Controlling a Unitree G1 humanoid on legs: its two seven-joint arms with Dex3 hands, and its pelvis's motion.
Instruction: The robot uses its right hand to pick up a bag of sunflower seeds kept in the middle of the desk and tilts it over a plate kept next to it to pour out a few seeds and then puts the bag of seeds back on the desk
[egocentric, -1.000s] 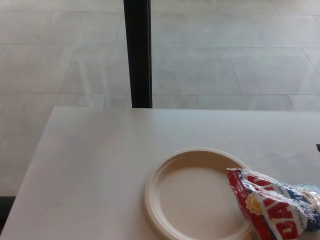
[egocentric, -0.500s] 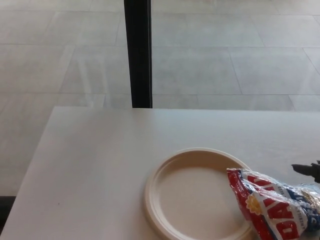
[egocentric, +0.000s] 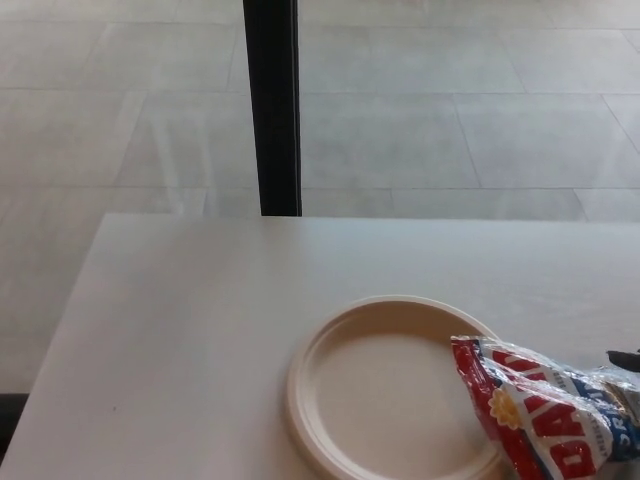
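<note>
A red, white and blue bag of sunflower seeds (egocentric: 545, 415) lies on its side at the lower right of the desk. Its left end overlaps the right rim of a round cream plate (egocentric: 380, 390), whose inside looks bare. Only a small black tip of my right hand (egocentric: 626, 358) shows at the right edge, just above the bag's right end; whether it touches the bag is unclear. My left hand does not show.
The pale desk (egocentric: 200, 320) stretches left and back from the plate. A black vertical post (egocentric: 272, 105) stands beyond the far edge, with grey tiled floor (egocentric: 450, 120) behind it.
The right hand's black tip reached further in from the right half a second ago and now sits closer to the edge. The view has shifted slightly. The bag and plate lie as before.
</note>
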